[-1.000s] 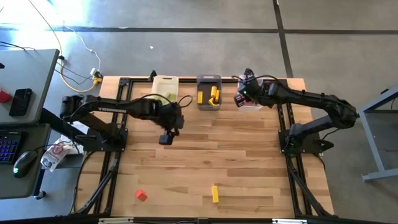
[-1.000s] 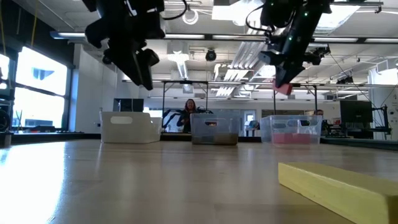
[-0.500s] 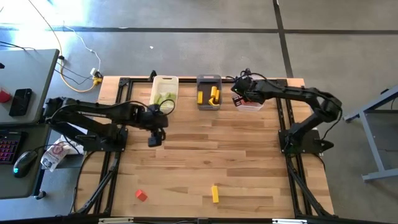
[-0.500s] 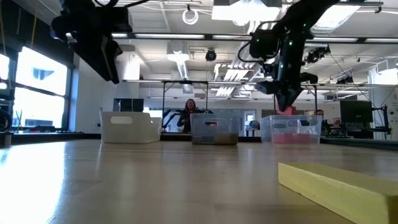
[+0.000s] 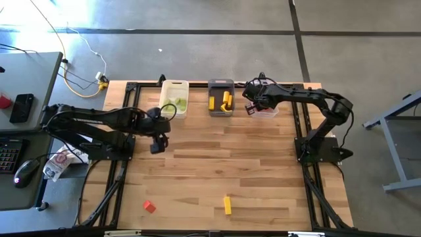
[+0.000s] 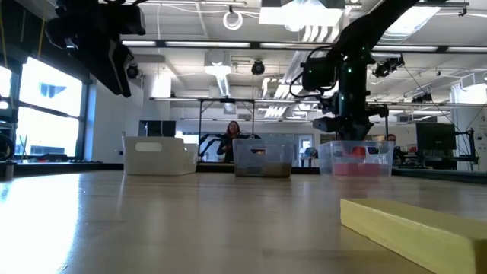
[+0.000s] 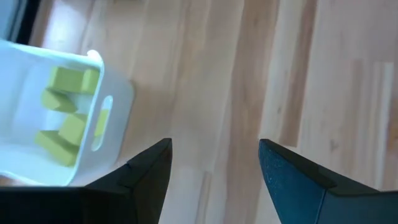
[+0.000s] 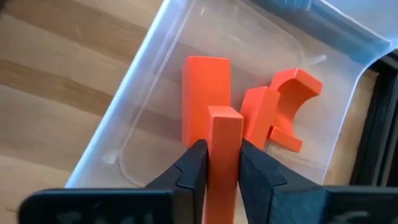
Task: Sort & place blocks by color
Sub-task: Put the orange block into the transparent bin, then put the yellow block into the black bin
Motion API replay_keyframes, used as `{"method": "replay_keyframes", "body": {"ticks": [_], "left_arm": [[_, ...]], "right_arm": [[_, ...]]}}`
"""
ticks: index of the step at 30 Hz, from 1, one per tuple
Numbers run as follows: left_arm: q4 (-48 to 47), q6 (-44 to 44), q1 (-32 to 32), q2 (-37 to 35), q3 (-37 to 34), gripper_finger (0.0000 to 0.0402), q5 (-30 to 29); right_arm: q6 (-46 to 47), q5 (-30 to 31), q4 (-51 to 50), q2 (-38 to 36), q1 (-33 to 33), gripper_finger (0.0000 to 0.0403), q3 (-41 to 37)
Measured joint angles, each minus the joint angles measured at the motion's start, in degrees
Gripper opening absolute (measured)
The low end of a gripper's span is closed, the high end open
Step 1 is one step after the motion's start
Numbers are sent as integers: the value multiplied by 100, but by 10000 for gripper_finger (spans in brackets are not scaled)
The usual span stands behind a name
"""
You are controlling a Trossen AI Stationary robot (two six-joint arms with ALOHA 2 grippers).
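Observation:
My right gripper (image 8: 222, 168) is over the clear bin (image 8: 142, 109) at the table's far right and is shut on a red block (image 8: 224, 134). Three more red blocks (image 8: 205, 87) (image 8: 292, 99) lie on the bin's floor. In the high view this gripper (image 5: 252, 108) stands at the clear bin's (image 5: 268, 112) left end. My left gripper (image 5: 156, 146) hangs open over bare wood near the white bin (image 5: 174, 99), with nothing between its fingers (image 7: 149, 168). Green blocks (image 7: 68, 112) lie in the white bin. A red block (image 5: 149, 207) and a yellow bar (image 5: 227, 205) lie near the table's front edge. My right gripper pinches the red block's two long side faces (image 8: 224, 155) between its two fingers. The fingers slant down from above and lie along the block. Its free end (image 8: 224, 115) sticks out past the fingertips and points into the clear bin. Whether it touches the floor, I cannot tell.
The dark grey bin (image 5: 221, 97) with yellow blocks stands between the white and clear bins along the far edge. The yellow bar (image 6: 415, 228) looms large in the low view. A person shows far behind the bins in the room.
My right gripper has sunk with the red block from above the clear bin down to its rim, tipping steeper. My left gripper has drawn back toward the table's left edge, away from the white bin, staying open.

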Motion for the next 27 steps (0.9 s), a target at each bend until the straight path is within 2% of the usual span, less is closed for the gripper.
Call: {"method": "replay_keyframes", "body": {"ticks": [6, 10, 13, 17, 24, 27], "left_arm": [[-143, 3, 1, -78, 0, 225, -210], [-142, 75, 2, -77, 0, 225, -223], [-141, 92, 2, -77, 0, 225, -225], [-126, 59, 2, -76, 2, 225, -254], [-95, -66, 11, -75, 2, 225, -374], [-77, -237, 11, -75, 2, 225, -375]], "right_arm": [[-109, 17, -84, -92, 42, 129, 12], [196, -50, -577, -256, 42, 159, 318], [553, -217, -896, -361, 133, 164, 584], [881, -751, -929, -462, 486, 165, 740], [1674, -1492, -921, -474, 1459, 165, 758], [2160, -1598, -917, -474, 1979, 165, 758]]}}
